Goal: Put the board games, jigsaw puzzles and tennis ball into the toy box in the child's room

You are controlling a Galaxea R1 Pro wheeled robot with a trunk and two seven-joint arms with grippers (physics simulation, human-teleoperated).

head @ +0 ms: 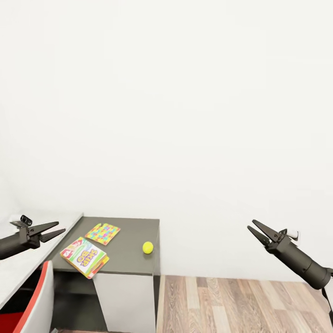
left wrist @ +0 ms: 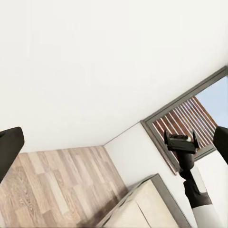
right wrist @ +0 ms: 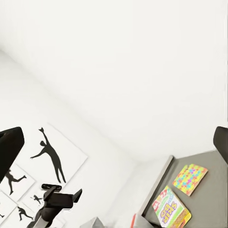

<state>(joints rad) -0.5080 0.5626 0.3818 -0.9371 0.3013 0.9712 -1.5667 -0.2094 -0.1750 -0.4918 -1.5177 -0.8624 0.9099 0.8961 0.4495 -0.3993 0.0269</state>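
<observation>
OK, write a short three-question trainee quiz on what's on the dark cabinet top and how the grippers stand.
1. True or false: the tennis ball lies on the dark cabinet top.
2. Which item lies nearest the cabinet's front edge? A) jigsaw puzzle B) SKIP-BO box C) tennis ball
3. Fill in: the left gripper and the right gripper are both ____ and hold nothing.

Key: 1 true; 2 B; 3 open.

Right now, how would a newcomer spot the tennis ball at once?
Find the dark grey cabinet section against the white wall. On its top, the tennis ball sits near the right edge, apart from the jigsaw puzzle and SKIP-BO box: the only small, round, plain yellow-green thing.
</observation>
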